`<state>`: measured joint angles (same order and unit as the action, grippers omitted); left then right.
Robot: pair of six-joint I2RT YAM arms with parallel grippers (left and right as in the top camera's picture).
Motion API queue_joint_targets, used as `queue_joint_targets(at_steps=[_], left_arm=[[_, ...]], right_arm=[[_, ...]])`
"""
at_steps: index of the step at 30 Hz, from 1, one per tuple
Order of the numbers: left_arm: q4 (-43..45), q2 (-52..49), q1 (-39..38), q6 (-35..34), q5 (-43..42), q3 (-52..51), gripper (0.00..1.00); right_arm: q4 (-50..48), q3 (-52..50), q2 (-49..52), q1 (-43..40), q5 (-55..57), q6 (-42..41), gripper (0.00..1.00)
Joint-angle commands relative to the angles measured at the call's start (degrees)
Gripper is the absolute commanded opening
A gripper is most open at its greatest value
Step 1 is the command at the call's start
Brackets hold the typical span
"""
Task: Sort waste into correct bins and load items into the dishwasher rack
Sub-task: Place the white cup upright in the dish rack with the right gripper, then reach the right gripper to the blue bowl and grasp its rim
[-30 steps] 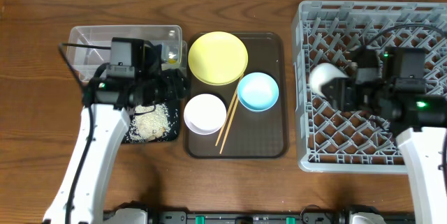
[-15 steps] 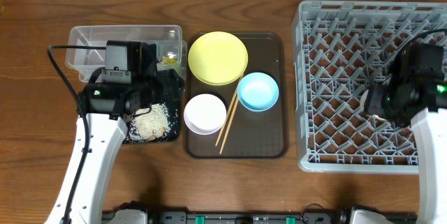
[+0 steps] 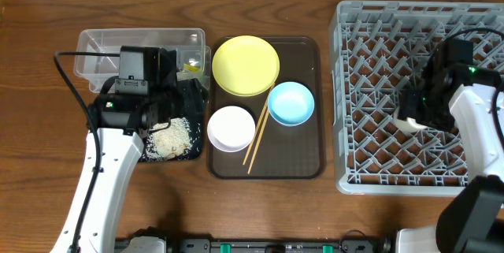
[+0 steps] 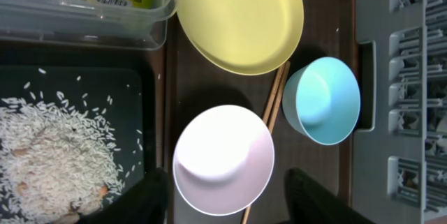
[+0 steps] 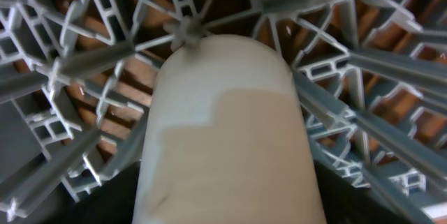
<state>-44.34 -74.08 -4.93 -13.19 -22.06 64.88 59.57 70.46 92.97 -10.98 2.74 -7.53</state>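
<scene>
One wooden table (image 3: 47,166) fills the view, with a pale strip along its far edge. Rack (image 3: 370,16) at right; brown tray (image 3: 291,158) mid-table holds plate (image 3: 246,65), blue bowl (image 3: 290,102), white bowl (image 3: 231,128) and chopsticks (image 3: 257,139). At left, tub (image 3: 102,48) holds wrapper (image 3: 190,67) and black tray (image 3: 197,149) holds rice (image 3: 171,137). Right gripper (image 3: 415,109) grasps cup (image 3: 409,121) low among the rack pegs; left gripper (image 4: 230,199) hangs spread wide and empty by the black tray.

Left arm (image 3: 102,166): white link shells, black joint housings, boxy black wrist module, thin black cable loop, small green light. Left end effector (image 4: 234,197): black fingers. Right arm (image 3: 476,139): same white-and-black build, black cable, green light.
</scene>
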Motion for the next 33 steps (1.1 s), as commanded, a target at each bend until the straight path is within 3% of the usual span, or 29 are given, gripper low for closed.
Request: queue_joint_targets(at_steps=[1, 7, 10, 16, 19, 29, 33], left_arm=[[-0.44, 0.13, 0.26, 0.70, 0.74, 0.59, 0.60], [-2.58, 0.11, 0.26, 0.68, 3.43, 0.59, 0.63], [-5.79, 0.11, 0.26, -0.17, 9.94, 0.59, 0.63], [-12.31, 0.13, 0.26, -9.70, 24.52, 0.59, 0.63], [-12.83, 0.13, 0.26, -12.50, 25.42, 0.59, 0.63], [-12.85, 0.11, 0.26, -12.63, 25.33, 0.59, 0.65], [-12.83, 0.11, 0.26, -12.63, 25.33, 0.59, 0.66]], right_arm=[[-0.48, 1.09, 0.02, -0.39, -2.80, -0.55, 0.99], [-0.81, 1.36, -2.12, -0.26, -7.54, -0.52, 0.99], [-2.91, 2.49, -5.25, 0.35, -13.31, 2.12, 0.96], [-12.61, 2.93, -11.13, 6.23, -26.88, 8.98, 0.89], [-15.50, 2.89, -11.06, 11.74, -26.67, 9.94, 0.88], [-19.39, 2.86, -1.05, 26.99, -18.53, 10.80, 0.82], [-21.16, 2.89, 4.17, 30.21, -14.03, 8.28, 0.73]])
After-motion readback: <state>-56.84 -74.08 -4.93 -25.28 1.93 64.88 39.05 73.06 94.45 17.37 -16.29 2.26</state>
